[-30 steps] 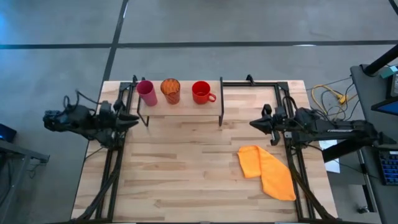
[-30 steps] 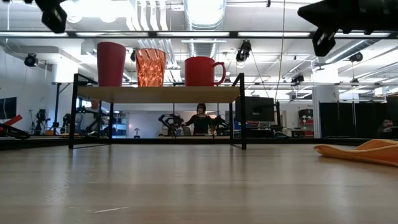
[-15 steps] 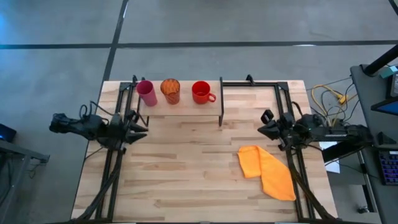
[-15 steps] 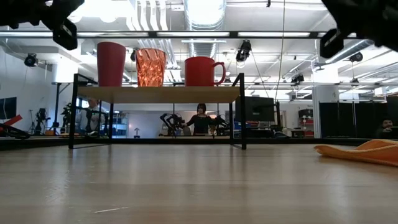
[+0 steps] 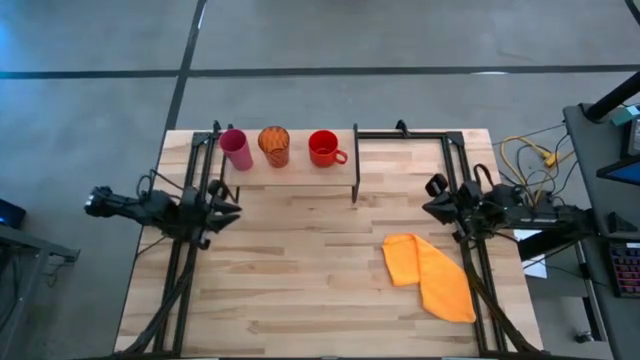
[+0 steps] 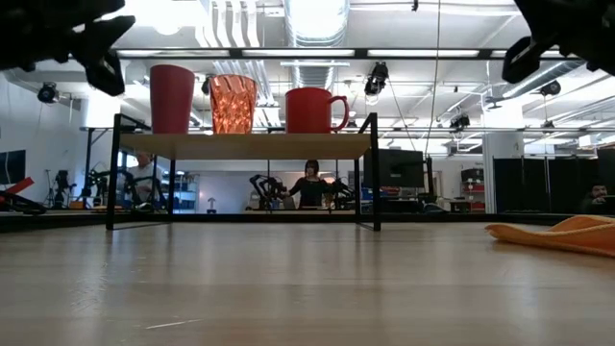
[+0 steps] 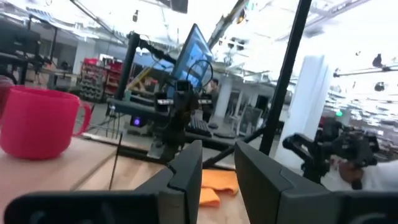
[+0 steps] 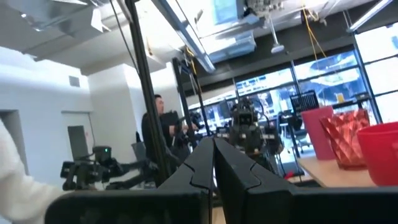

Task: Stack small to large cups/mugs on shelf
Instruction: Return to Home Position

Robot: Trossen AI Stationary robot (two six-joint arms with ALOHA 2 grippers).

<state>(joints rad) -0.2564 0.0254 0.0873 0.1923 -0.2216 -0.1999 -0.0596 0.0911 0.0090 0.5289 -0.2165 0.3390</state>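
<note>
**Grippers eased farther from the loaded shelf**

Open left gripper (image 5: 234, 210) and clenched, empty right gripper (image 5: 429, 206) flank the low wooden shelf on black wire legs (image 6: 240, 145), well apart from its row: tall slim pink tumbler (image 5: 236, 148), orange translucent ribbed cup (image 5: 274, 145), red handled mug (image 5: 323, 147).

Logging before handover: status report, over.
Left claw open, right claw shut, both empty. Pink tumbler, orange cup, red mug on shelf. Orange cloth lies aside.
</note>
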